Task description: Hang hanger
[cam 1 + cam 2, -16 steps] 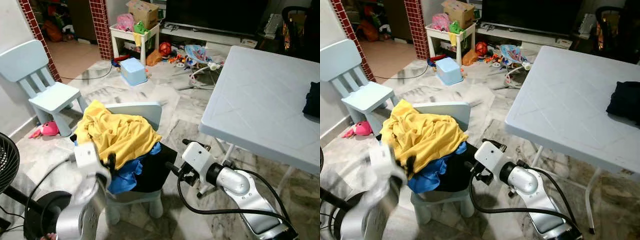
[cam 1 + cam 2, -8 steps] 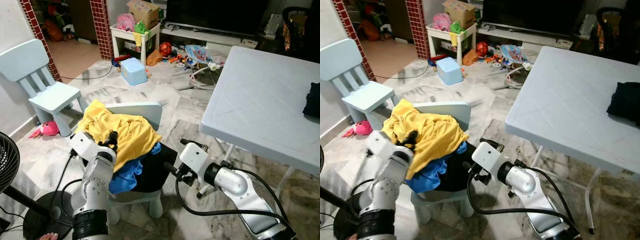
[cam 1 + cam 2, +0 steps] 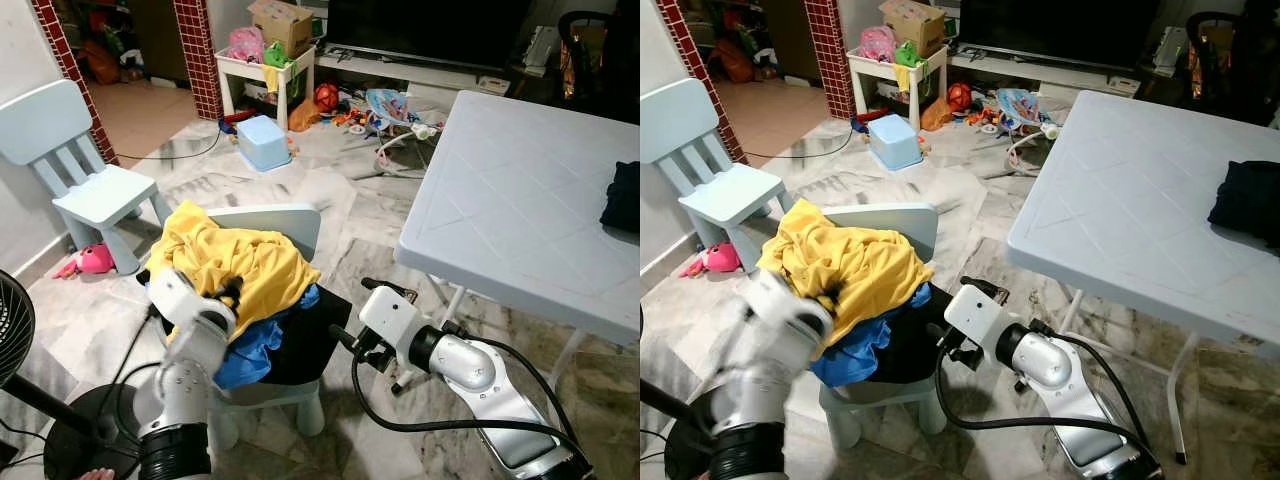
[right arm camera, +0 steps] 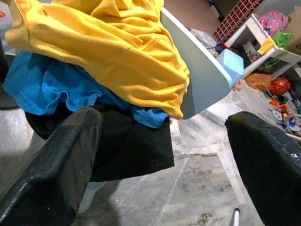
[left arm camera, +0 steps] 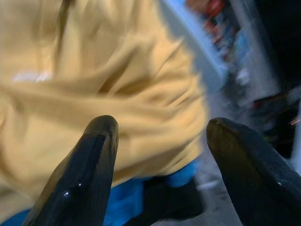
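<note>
Left end effector (image 5: 160,141) is spread wide right up against the yellow shirt (image 3: 240,262) piled on the small chair (image 3: 290,225). Right end effector (image 4: 160,155) also spread, beside the black cloth (image 4: 127,146). Can't spot a hanger.

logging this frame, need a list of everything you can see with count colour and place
chair: 1, pale blue, centre, piled with clothes
yellow garment: 1, top of pile
blue garment: 1, under the yellow
black garment: 1, bottom of pile
second chair: 1, pale blue, far left
table: 1, white, right
dark cloth: 1, on table's right edge
pink toy: 1, floor by second chair
blue box: 1, floor behind
fan: 1, black, lower left
left gripper: open, at yellow garment
right gripper: open, beside black garment
</note>
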Available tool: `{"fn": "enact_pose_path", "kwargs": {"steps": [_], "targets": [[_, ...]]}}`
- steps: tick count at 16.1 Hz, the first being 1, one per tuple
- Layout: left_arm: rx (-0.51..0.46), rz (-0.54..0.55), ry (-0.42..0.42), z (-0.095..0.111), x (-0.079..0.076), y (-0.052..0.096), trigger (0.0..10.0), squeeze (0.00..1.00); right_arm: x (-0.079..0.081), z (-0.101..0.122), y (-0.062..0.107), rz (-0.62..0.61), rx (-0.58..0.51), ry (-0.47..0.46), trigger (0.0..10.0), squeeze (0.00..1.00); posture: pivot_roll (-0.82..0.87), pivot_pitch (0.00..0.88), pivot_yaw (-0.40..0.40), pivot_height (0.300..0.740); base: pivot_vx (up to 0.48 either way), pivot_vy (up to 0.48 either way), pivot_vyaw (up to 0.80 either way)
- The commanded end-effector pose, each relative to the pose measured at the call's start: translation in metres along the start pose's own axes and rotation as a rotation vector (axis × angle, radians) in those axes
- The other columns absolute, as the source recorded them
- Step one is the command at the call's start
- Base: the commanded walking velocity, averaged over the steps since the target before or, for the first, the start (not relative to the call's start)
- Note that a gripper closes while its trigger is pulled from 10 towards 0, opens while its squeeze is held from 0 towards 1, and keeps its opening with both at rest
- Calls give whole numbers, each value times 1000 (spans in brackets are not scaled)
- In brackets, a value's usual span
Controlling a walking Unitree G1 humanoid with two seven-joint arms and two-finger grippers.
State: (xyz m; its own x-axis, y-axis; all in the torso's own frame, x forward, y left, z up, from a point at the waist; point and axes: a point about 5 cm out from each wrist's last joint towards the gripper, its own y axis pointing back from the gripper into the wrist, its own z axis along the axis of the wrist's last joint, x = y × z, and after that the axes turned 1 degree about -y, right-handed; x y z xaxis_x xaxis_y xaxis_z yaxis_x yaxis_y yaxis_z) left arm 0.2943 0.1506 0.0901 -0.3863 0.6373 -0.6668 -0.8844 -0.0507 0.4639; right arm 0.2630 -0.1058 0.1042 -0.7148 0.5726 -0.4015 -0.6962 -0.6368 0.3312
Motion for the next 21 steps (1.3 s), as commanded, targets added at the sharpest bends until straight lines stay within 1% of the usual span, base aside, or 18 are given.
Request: {"fn": "enact_pose_path", "kwargs": {"steps": [1,3,4,5,6,7,8,9,11,12,13,14,15,17,18,19,20,21], "targets": [[136,36,117,-44,10,10,10000,0,-5,0,0,-18,-4,8,10000,0,-127,0,-22,740,0,0,0],[238,78,67,-60,11,10,10000,0,-4,5,-4,-13,-16,14,10000,0,-130,0,-20,740,0,0,0],[245,85,33,-60,12,10,10000,0,-4,5,-4,-15,-18,14,10000,0,-135,0,-17,740,0,0,0],[241,103,-15,-56,14,10,10000,0,-5,3,-2,-18,-13,14,10000,0,-139,0,-13,740,0,0,0],[250,126,-53,-54,18,10,10000,0,-6,1,-1,-21,-7,13,10000,0,-139,0,-13,740,0,0,0],[249,119,-106,-51,21,10,10000,0,-6,1,0,-22,-4,12,10000,0,-139,0,-13,740,0,0,0],[249,132,-175,-47,30,9,4667,0,-5,1,0,-24,-5,12,10000,0,-136,0,-7,740,0,0,0],[266,152,-176,-45,39,9,0,0,-5,1,0,-27,-6,10,10000,0,-135,0,-3,740,0,0,0],[291,169,-148,-46,44,9,0,0,-5,2,-1,-29,-7,8,10000,0,-126,0,2,740,0,0,0],[301,157,-206,-46,43,9,0,0,-4,2,-2,-29,-10,14,10000,0,-125,0,4,740,0,0,0],[252,104,-420,-40,39,8,1373,0,-4,2,-3,-31,-13,28,10000,0,-122,0,9,740,0,0,0],[223,82,-459,-35,41,5,39,0,-6,1,-3,-41,-10,22,10000,0,-119,0,11,740,0,0,0],[225,91,-425,-33,44,4,0,0,-8,1,-3,-45,-10,22,10000,0,-118,0,12,740,0,0,0],[212,108,-417,-28,48,2,0,0,-8,1,-4,-51,-11,21,10000,0,-115,0,16,740,0,0,0],[206,110,-419,-27,48,3,3569,0,-8,1,-4,-52,-10,21,10000,0,-111,0,16,740,0,0,0],[204,112,-421,-27,48,3,8078,0,-8,0,-4,-53,-11,21,10000,0,-110,0,17,740,0,0,0],[187,110,-404,-26,46,3,10000,0,-8,0,-5,-54,-11,21,10000,0,-107,0,17,740,0,0,0],[149,115,-354,-25,43,4,10000,0,-8,0,-6,-54,-13,21,10000,0,-102,0,15,740,0,0,0]]}}
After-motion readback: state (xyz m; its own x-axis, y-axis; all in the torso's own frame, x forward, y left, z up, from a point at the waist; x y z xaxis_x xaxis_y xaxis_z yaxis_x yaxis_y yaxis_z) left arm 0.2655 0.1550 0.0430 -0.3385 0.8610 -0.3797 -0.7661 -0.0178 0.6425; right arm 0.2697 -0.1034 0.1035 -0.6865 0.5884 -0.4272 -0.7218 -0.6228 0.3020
